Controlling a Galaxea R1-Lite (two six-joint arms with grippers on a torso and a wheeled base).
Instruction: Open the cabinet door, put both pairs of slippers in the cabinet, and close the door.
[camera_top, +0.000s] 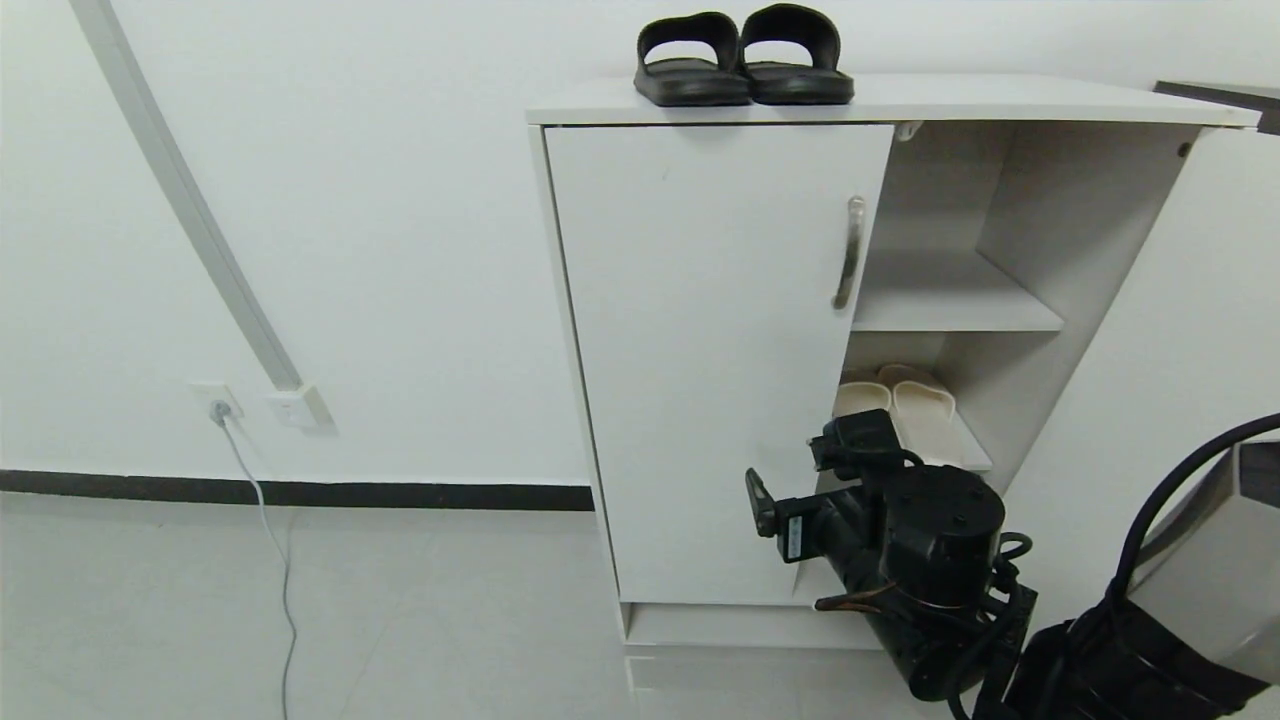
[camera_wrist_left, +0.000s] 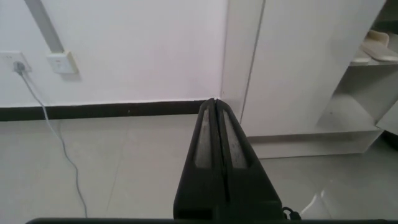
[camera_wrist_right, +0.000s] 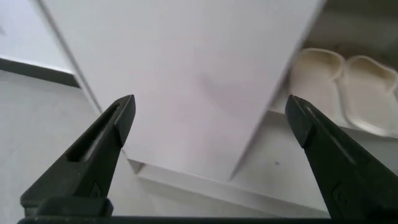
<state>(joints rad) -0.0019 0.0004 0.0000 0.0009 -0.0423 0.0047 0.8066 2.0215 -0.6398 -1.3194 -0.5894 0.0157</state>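
there, cream slippers (camera_top: 905, 405) in open cabinet (camera_top: 1000, 98), black slippers (camera_top: 743, 58) on top, right pincer (camera_wrist_right: 211, 107) wide, left pincer (camera_wrist_left: 214, 104) closed

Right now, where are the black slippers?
In the head view, the black slippers sit side by side on the cabinet top, above its closed left door.

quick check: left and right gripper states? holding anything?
Left gripper: jaws closed, holding nothing.
Right gripper: jaws open, holding nothing, in front of the closed white flat-panel cabinet door.
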